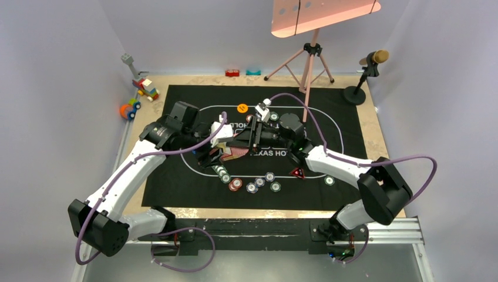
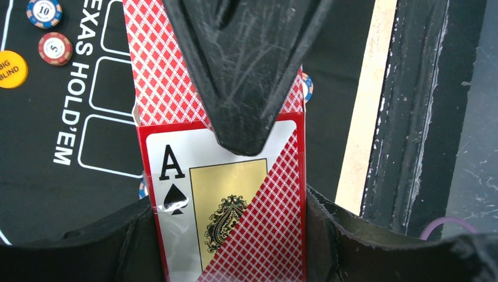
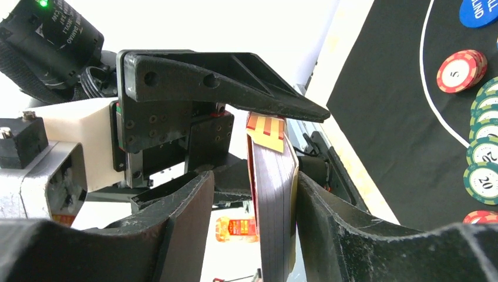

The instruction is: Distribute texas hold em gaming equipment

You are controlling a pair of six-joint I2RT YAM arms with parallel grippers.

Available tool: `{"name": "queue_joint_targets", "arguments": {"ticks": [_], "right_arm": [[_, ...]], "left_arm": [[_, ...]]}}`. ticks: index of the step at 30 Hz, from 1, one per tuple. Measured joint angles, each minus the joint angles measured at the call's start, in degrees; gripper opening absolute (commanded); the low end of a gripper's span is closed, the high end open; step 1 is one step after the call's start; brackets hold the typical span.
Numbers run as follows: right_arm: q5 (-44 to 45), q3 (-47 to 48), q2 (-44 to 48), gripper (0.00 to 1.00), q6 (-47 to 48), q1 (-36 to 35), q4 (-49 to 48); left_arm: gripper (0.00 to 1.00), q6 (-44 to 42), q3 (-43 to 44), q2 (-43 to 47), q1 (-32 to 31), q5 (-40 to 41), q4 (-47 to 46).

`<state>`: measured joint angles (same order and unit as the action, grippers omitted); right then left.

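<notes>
Held above the black mat (image 1: 352,117), the playing-card box (image 2: 235,194) is clamped at its sides by the left end effector (image 2: 231,247). The right end effector (image 3: 252,194) straddles its edge, fingers apart.

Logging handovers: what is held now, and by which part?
The card box, pinched across its side edges by the fingers of the left gripper; the right gripper straddles it with a gap.
</notes>
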<state>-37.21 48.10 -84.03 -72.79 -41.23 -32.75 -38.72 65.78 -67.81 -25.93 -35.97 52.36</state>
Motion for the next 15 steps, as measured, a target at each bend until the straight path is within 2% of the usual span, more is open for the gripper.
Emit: {"name": "queue_joint_targets", "arguments": {"ticks": [7, 12, 15], "right_arm": [[0.3, 0.5, -1.2, 0.40, -0.1, -1.3, 0.0], [0.3, 0.7, -3.0, 0.28, -0.7, -1.9, -0.3], [0.3, 0.7, -3.0, 0.22, -1.0, -2.0, -0.4]], "left_arm": [[0.49, 5.0, 0.0, 0.0, 0.0, 0.0, 0.0], [0.63, 6.6, 0.0, 0.0, 0.0, 0.4, 0.0], [0.75, 6.7, 0.2, 0.0, 0.0, 0.5, 0.1]]}}
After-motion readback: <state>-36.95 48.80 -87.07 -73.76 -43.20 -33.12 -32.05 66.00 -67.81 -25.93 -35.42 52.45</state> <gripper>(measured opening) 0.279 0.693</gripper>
